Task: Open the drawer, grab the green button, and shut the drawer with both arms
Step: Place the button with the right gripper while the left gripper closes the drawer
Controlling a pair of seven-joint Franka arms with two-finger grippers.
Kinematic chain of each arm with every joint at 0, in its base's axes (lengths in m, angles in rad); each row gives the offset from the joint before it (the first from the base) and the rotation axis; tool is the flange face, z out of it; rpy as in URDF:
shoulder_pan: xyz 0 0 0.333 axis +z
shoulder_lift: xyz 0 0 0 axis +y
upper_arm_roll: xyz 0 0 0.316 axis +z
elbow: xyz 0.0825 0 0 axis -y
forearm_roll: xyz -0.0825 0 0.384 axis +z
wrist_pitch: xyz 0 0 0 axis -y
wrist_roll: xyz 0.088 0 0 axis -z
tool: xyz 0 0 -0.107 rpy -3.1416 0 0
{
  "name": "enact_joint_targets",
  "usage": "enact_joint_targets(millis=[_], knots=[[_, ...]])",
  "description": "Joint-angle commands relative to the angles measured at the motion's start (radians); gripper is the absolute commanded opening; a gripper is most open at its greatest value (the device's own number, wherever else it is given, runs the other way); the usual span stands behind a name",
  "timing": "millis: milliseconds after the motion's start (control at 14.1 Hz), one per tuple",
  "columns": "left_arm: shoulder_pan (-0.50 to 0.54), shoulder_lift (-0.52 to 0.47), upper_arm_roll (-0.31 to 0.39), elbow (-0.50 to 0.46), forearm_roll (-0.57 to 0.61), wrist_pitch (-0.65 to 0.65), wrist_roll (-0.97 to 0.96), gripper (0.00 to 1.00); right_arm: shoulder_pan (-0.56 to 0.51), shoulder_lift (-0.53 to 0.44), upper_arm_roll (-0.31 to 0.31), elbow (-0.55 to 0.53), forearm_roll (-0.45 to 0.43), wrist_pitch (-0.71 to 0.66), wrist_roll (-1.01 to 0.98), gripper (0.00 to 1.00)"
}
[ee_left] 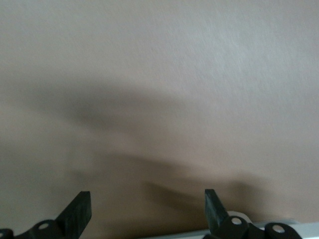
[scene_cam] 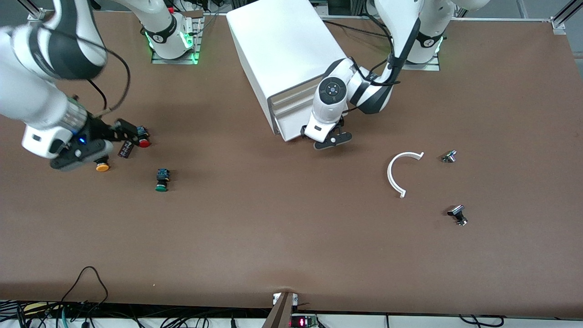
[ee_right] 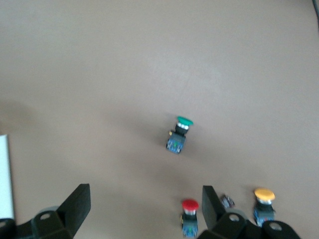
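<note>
Both grippers stand spread and empty: the right gripper [scene_cam: 119, 136] over the red-capped button [scene_cam: 144, 142] and yellow-capped button [scene_cam: 102, 167], the left gripper [scene_cam: 334, 139] at the cabinet [scene_cam: 282, 54] front, where the drawer [scene_cam: 291, 130] looks slightly open. The green button [scene_cam: 161, 180] lies on the bare table [scene_cam: 273, 237], nearer the front camera than the red one, nothing touching it.

My left gripper [scene_cam: 336, 138] hangs just in front of the drawer [scene_cam: 291, 122] at the cabinet [scene_cam: 284, 54] foot. My right gripper [scene_cam: 130, 139] hovers high over the red button [scene_cam: 143, 138] and yellow button [scene_cam: 102, 166]. The green button [scene_cam: 161, 179] lies on the table [scene_cam: 282, 237], nearer the camera than the red one.
</note>
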Motion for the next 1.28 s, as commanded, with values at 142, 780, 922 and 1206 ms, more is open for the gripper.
enact_joint_targets(millis=[142,780,922,1206], knots=[[-0.024,-0.051,-0.026,-0.058,0.014,-0.021,-0.026,1.00,0.000,-0.009,-0.001,0.178,-0.047,-0.238,-0.020,0.99],[-0.032,-0.085,-0.063,-0.103,0.014,-0.039,-0.032,1.00,-0.303,-0.071,0.223,0.186,-0.067,-0.315,-0.075,0.99],[-0.007,-0.085,-0.062,-0.085,0.014,-0.047,-0.032,1.00,-0.302,-0.069,0.225,0.193,-0.074,-0.310,-0.071,0.99],[0.089,-0.089,-0.043,-0.003,0.023,-0.055,-0.039,1.00,-0.296,-0.054,0.230,0.230,-0.096,-0.313,-0.063,0.99]])
